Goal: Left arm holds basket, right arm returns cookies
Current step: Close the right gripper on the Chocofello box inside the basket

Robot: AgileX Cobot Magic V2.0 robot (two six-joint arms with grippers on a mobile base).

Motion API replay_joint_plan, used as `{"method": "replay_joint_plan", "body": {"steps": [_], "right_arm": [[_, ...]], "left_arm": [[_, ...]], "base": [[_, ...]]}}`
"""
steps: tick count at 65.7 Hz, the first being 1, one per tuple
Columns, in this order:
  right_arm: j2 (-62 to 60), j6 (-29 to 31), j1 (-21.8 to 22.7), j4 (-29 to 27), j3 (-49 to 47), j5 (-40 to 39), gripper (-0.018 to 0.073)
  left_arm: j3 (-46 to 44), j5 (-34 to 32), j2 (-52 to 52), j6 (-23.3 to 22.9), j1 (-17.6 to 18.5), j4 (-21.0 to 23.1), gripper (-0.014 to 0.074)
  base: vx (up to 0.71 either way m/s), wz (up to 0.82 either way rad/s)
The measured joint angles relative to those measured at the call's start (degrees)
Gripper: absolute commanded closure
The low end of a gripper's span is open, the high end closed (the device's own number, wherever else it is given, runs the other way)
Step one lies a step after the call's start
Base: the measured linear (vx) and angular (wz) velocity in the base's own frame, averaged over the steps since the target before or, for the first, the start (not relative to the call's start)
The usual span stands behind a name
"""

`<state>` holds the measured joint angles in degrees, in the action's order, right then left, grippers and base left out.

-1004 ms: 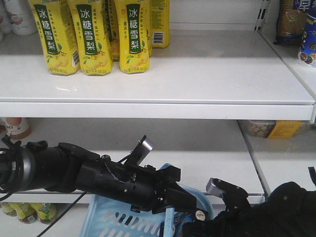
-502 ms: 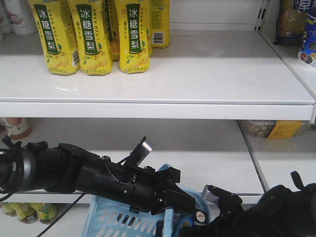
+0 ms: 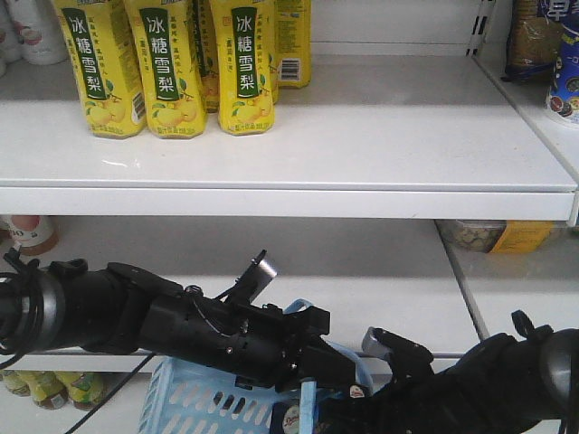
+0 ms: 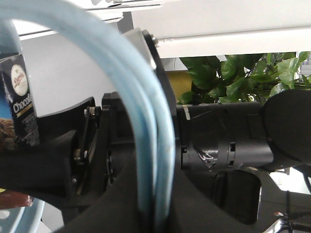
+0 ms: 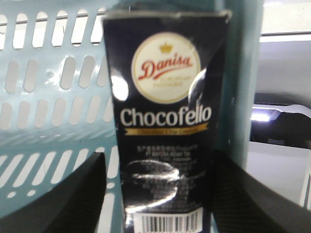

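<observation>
Cookies (image 5: 165,126): dark box with a round "Danisa" logo, white "Chocofello" lettering and a barcode at the bottom edge. It stands upright inside the basket (image 5: 48,97), against the slotted wall and next to a corner post on the right of the right-wrist view.

Front view, left to right:
- Yellow bottles (image 3: 163,63) stand on the upper shelf (image 3: 380,145), upper left of frame.
- The left arm (image 3: 163,325) runs from the left edge to lower centre, with exposed cables and a silver tab (image 3: 264,268) sticking up.
- The left gripper (image 3: 317,362) sits at the basket rim, lower centre. In the left-wrist view the light blue handle (image 4: 146,145) runs between the black gripper parts, and the jaws are clamped on it.
- The basket sits under it at the bottom edge, slots visible.
- The right arm (image 3: 470,389) is at lower right. Its grey tip (image 3: 375,342) points toward the basket, just right of the left gripper.

Right gripper (image 5: 159,160): jaws are apart, with one finger (image 5: 63,199) at lower left of frame and the other at lower right. The box is between them. A sliver of basket wall shows between the lower-left finger and the box, so there is no clamp on that side. Contact on the other side is unclear.

In the left-wrist view the box is at the left edge and a green plant (image 4: 243,77) is in the background on the right.
</observation>
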<state>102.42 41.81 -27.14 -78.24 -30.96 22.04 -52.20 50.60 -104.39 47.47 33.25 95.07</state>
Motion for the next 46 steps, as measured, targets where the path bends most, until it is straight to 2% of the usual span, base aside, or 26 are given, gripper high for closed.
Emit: {"method": "replay_joint_plan", "body": {"steps": [22, 46], "right_arm": [[0.01, 2.55, 0.0, -1.85, -0.06, -0.73, 0.037], [0.01, 4.86, 0.0, -3.91, -0.06, -0.24, 0.0375]], "left_arm": [[0.0, 0.22, 0.0, -0.05, 0.0, -0.06, 0.0603], [0.0, 0.22, 0.0, -0.05, 0.0, -0.06, 0.0603]], "base": [[0.0, 0.0], [0.0, 0.0]]}}
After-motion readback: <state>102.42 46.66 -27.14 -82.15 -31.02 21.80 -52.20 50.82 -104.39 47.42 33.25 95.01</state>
